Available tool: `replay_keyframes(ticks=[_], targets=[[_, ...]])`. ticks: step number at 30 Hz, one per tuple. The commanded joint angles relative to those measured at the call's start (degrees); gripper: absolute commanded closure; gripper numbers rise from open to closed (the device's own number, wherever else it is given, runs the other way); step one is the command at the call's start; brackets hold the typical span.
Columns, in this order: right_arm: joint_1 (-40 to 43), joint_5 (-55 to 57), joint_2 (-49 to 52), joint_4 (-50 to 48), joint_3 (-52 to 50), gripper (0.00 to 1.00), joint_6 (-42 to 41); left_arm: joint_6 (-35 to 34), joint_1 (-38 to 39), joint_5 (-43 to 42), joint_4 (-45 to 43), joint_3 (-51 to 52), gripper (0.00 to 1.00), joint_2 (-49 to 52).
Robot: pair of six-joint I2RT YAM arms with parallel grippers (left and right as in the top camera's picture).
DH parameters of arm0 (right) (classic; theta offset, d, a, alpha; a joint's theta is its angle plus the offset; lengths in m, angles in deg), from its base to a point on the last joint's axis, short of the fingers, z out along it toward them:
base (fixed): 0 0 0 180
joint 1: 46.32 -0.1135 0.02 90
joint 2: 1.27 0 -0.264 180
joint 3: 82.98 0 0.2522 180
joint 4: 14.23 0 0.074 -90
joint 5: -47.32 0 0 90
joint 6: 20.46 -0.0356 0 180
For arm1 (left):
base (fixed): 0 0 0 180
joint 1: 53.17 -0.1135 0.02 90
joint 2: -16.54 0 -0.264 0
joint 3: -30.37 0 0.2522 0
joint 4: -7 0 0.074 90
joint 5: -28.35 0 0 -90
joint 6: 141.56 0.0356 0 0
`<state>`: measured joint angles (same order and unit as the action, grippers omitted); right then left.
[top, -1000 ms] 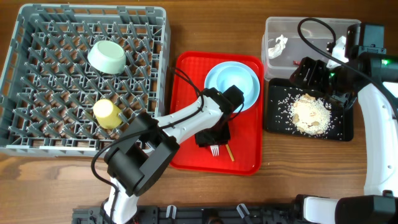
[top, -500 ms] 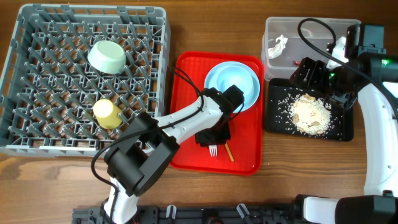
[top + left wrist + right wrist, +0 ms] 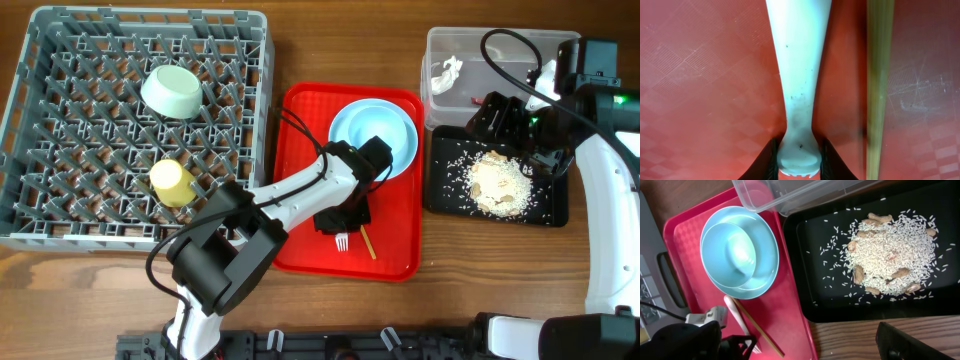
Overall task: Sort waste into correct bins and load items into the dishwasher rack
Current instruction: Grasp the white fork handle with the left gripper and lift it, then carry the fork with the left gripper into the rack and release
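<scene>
The left gripper [image 3: 797, 162] sits low over the front part of the flat red plastic tray [image 3: 300, 160]; its two black fingers [image 3: 769, 161] are pressed against either side of the white plastic fork [image 3: 799, 75], pinching it near its tined end. A thin wooden chopstick [image 3: 879, 75] lies on the tray just beside the fork. In the tray's back right corner a light blue bowl [image 3: 385, 135] rests in a light blue plate [image 3: 345, 125].

Left of the tray, the large grey plastic dishwasher rack [image 3: 150, 14] holds a pale green bowl [image 3: 172, 90] and a small yellow cup [image 3: 172, 182].

Right of the tray, a clear rectangular plastic box [image 3: 520, 45] holds a crumpled white tissue [image 3: 447, 70]; in front of it, a shallow black rectangular tray [image 3: 552, 205] carries whitish rice-like scraps [image 3: 500, 180]. The right gripper [image 3: 503, 122] hangs above where those two meet; its fingers are spread.
</scene>
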<state>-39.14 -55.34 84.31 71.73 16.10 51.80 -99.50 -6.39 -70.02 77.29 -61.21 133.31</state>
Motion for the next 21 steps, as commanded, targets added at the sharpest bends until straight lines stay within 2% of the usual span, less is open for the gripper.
replay_keyframes(ticks=[1, 10, 21], targets=[[0.2, -0.8, -0.6, 0.1, 0.2, 0.0, -0.4, -0.5, 0.2, 2.5, -0.6, 1.9, 0.82, 1.3], [0.2, -0.8, -0.6, 0.1, 0.2, 0.0, -0.4, 1.4, -0.4, 4.9, 0.1, 1.6, 0.84, 0.3], [0.2, -0.8, -0.6, 0.1, 0.2, 0.0, -0.4, 2.8, -6.5, 10.1, 2.3, 1.6, 0.84, -7.8]])
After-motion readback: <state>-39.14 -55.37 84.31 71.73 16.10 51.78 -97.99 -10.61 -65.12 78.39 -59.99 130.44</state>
